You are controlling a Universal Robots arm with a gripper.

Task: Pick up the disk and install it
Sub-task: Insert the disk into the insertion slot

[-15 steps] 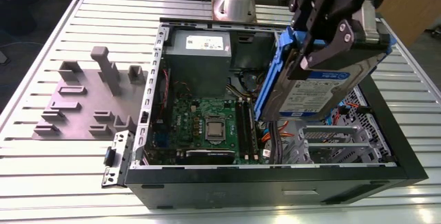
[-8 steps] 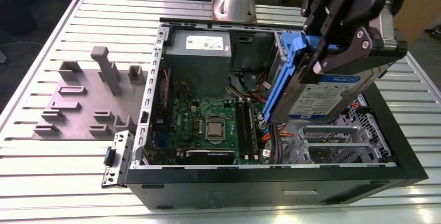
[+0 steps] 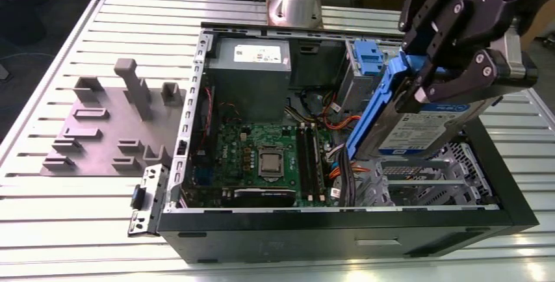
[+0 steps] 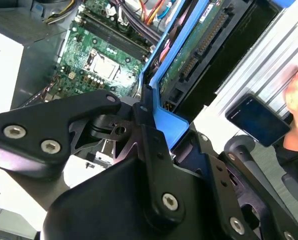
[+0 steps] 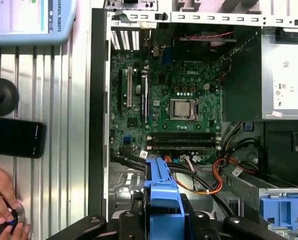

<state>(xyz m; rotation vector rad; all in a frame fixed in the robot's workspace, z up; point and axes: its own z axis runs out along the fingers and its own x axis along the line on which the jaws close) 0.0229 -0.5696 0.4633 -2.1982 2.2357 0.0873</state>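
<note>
The disk (image 3: pixel 414 128), a silver drive with a white-and-blue label in a blue carrier, hangs steeply tilted over the right-hand side of the open computer case (image 3: pixel 347 220). My gripper (image 3: pixel 446 80) is shut on its upper end, the fingers clamping the carrier's blue edges. The disk's lower end points down toward the metal drive cage (image 3: pixel 416 181) without resting in it. In the second wrist view the disk's green circuit side (image 4: pixel 199 45) runs away from the gripper (image 4: pixel 146 112). In the first wrist view the blue carrier (image 5: pixel 161 192) sticks out between the fingers above the motherboard (image 5: pixel 179 110).
A grey power supply box (image 3: pixel 251 67) and a small blue latch (image 3: pixel 368 58) sit at the case's back. Orange and black cables (image 5: pixel 209 180) run beside the cage. A grey fixture (image 3: pixel 113 126) lies at the exterior view's left. A phone (image 5: pixel 14 137) and a person's hand (image 5: pixel 1 200) are beside the case.
</note>
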